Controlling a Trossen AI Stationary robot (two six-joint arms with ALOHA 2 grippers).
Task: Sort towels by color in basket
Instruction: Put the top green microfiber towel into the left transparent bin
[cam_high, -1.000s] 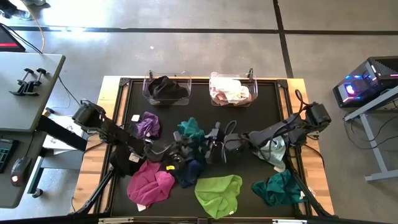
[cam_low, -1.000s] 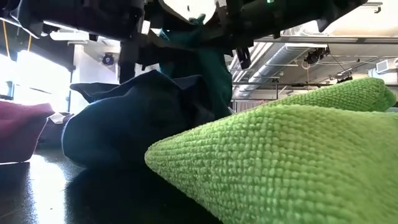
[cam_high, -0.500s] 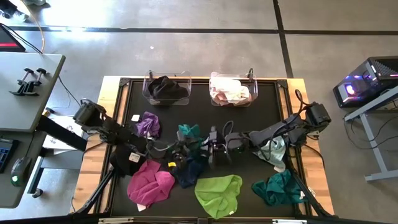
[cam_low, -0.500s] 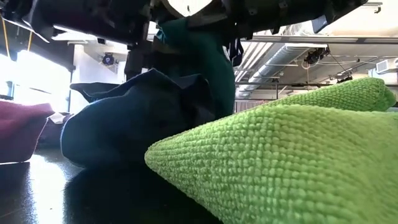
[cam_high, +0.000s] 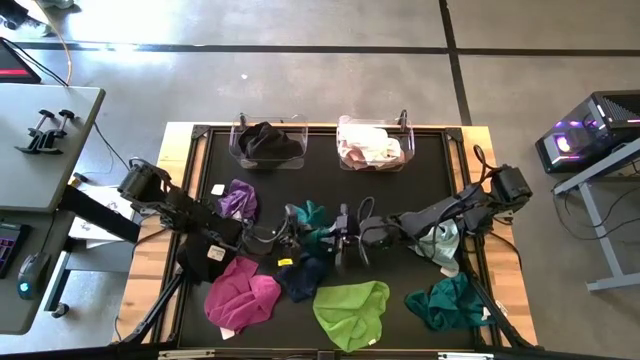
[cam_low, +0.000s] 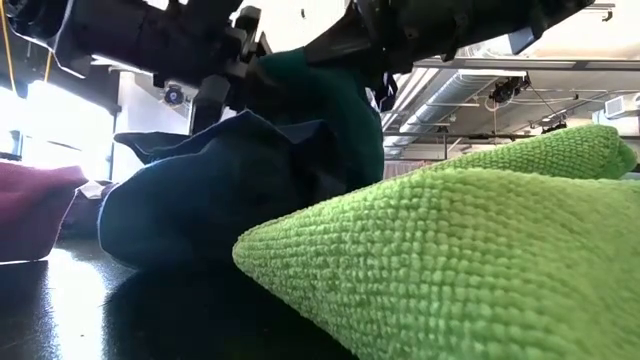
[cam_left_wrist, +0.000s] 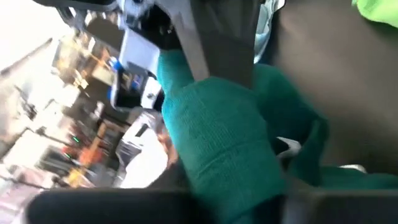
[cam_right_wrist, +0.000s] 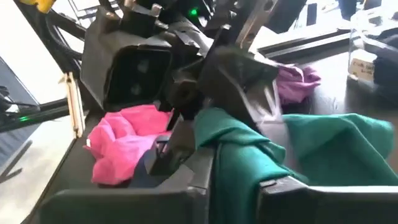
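i've got both tools mid-counter (cam_high: 200, 140) on one teal towel (cam_high: 313, 217), lifted: left tool (cam_high: 297, 236) and right tool (cam_high: 338, 236) each clamped on it. navy towel (cam_high: 305, 275) just below, lime towel (cam_high: 352, 310) near the front edge.

teal towel (cam_high: 314, 219) lifted off navy towel (cam_high: 304, 276) — both pincers closer

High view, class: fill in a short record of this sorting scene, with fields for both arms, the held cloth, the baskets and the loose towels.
left gripper: on the teal towel, mid-table
right gripper: jaws shut on the same towel
left basket: black cloth
right basket: white and pink cloths
loose: purple towel, magenta towel, lime towel, navy towel
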